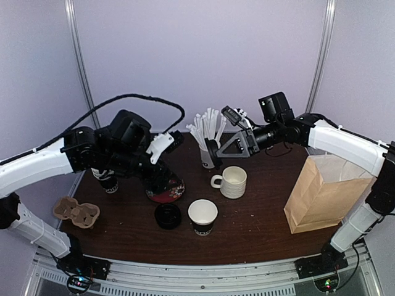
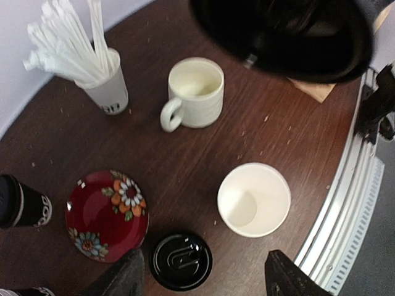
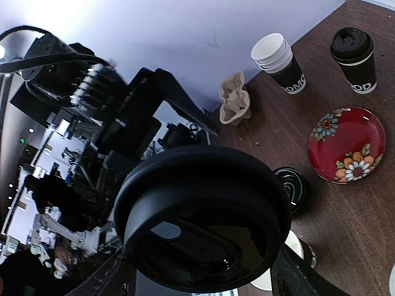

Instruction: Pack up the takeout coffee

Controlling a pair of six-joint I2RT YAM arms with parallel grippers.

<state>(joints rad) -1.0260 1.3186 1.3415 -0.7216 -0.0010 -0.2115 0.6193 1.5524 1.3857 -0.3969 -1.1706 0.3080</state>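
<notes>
Open cup (image 1: 202,216): no lid, upright, mouth up, mid-table toward the near edge, in front of the mug (image 1: 231,182)
Loose lid (image 1: 168,216): flat on the table just beside the open cup, on its left
Right gripper (image 3: 203,280): clamped on the held lid (image 3: 203,216), raised near the straw cup (image 2: 111,92); the open cup lies nearward and below
Left gripper (image 2: 203,277): jaws wide, empty, above the loose lid
Lidded cup (image 3: 353,55): upright, far left
Paper bag (image 1: 321,194): standing at right, nearer the right arm
</notes>
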